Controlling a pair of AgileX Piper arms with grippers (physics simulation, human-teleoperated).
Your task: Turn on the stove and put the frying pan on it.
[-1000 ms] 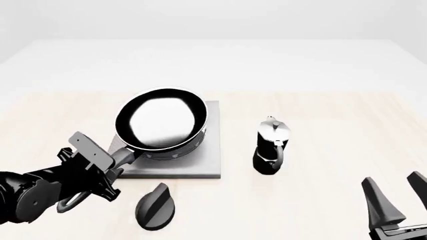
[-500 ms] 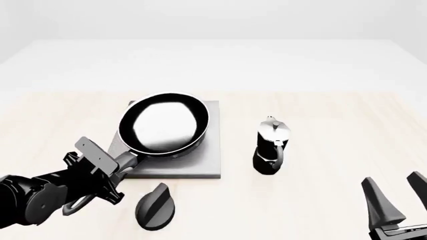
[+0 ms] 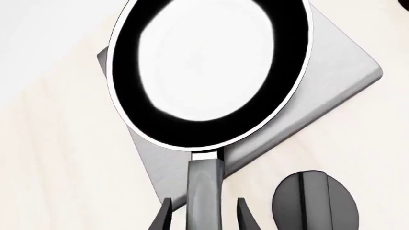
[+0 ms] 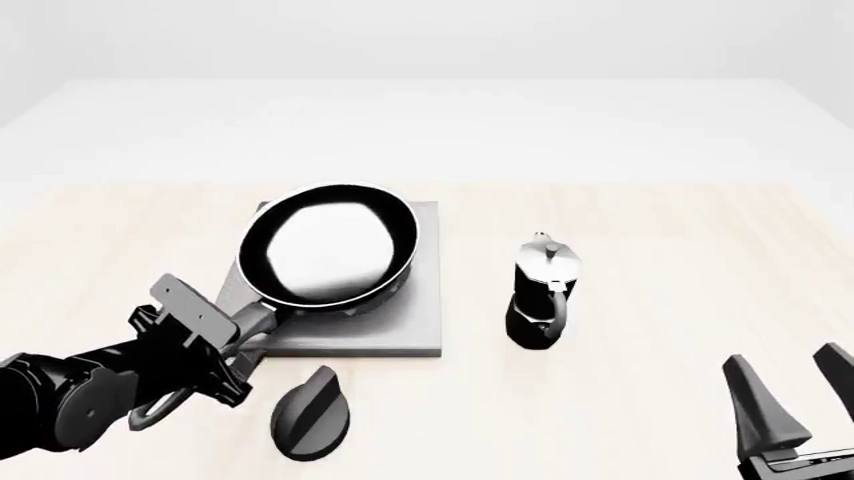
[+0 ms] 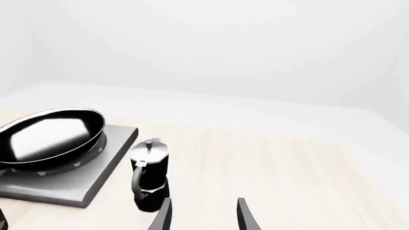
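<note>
Frying pan (image 4: 327,250): round black pan with glossy inside, over the stove's burner; the right wrist view shows it low on the burner, though contact cannot be confirmed. Its long handle (image 3: 204,191) runs out past the stove's near-left corner toward the desk's near edge.
Stove (image 4: 416,330): flat grey slab on the left half of the desk (image 4: 641,220), wider than the pan; burner rings mostly hidden beneath it.
Knob (image 4: 310,412): black oval dial lying on the desk just off the stove's near edge, apart from both pincers. Whether it is switched on cannot be told.
Moka pot (image 4: 543,295): black and silver, upright, beside the stove's right edge, not touching it.
Left pincer (image 4: 214,335): at the handle; in the left wrist view its fingers (image 3: 164,218) flank the handle with a thin gap on each side, so whether it grips cannot be told.
Right pincer (image 4: 790,385): spread wide and empty, at the desk's near-right corner, well apart from everything.
Progress: the pan appears placed or nearly so. Left, by judgement: letting go of the handle and confirming or turning the knob.
</note>
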